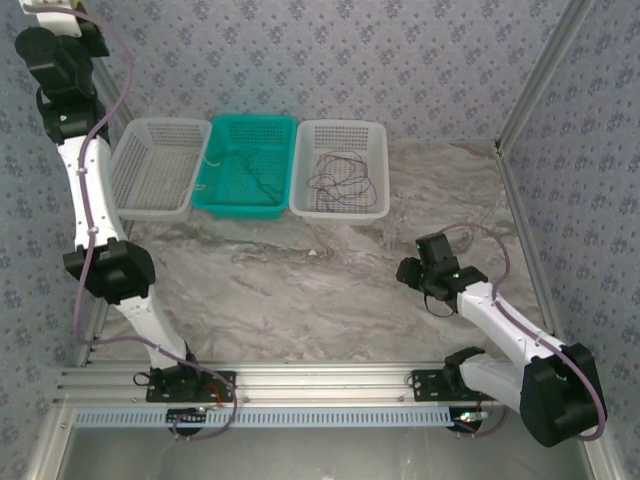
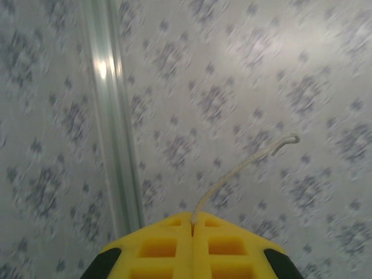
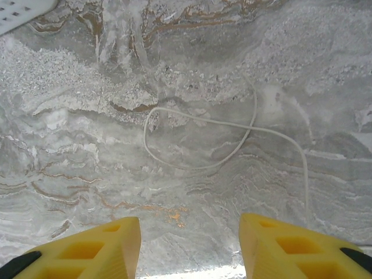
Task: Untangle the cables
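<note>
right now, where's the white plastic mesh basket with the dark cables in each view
top external: white plastic mesh basket, rightmost of three at the far edge, thin dark cables inside
right wrist: probably its corner, top left
left wrist: patterned wall behind a thin white cable
shared landmark: grey marble table, top external and right wrist

Marble table [image 1: 300, 290] carries three baskets [image 1: 252, 118] and a white cable [image 3: 251, 127].

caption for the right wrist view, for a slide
Right gripper open above a thin white cable lying in a crossed loop on the marble table, white basket corner at upper left.
</note>
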{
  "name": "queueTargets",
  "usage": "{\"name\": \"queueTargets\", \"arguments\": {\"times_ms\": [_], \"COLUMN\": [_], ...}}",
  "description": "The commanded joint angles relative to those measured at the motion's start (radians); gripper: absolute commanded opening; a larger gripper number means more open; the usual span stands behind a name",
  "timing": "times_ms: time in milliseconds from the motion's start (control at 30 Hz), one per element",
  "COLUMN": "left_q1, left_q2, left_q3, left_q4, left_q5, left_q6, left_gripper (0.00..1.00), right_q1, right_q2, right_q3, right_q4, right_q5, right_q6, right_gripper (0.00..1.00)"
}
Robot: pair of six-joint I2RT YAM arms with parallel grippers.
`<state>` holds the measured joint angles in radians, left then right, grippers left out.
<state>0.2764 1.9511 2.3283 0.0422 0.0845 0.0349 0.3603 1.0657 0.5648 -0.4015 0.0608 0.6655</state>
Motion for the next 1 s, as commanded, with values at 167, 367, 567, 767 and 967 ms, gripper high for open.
{"name": "queueTargets", "arguments": {"times_ms": [167,367,567,767,967], "left_q1": [0.037,-0.049,-0.049,-0.048,-0.049], "left_q2": [-0.002,-0.026,0.011,-0.054,-0.238], "left_q3": [-0.134,-0.417,-0.552,-0.595,-0.628], "left_q4": [-0.049,-0.042,-0.061,-0.055,-0.079], "left_q5": [0.048,-0.027,-0.071,-0.028,0.09], "left_q6": [0.006,0.206,0.096,0.005,-0.199], "left_gripper": [0.0,0.0,0.1,0.56,0.8], "right_q1": [0.033,0.07,0.084,0.088,0.086], "right_q2": [0.116,0.148,0.12,0.082,0.058], "right_q3": [0.09,0.112,0.114,0.106,0.118], "right_q4": [-0.029,-0.039,-0.059,-0.076,-0.086], "right_q5": [0.026,0.041,0.058,0.08,0.099], "right_q6": [0.012,0.013,0.016,0.022,-0.008], "right_gripper": [0.5,0.5,0.5,0.5,0.51]}}
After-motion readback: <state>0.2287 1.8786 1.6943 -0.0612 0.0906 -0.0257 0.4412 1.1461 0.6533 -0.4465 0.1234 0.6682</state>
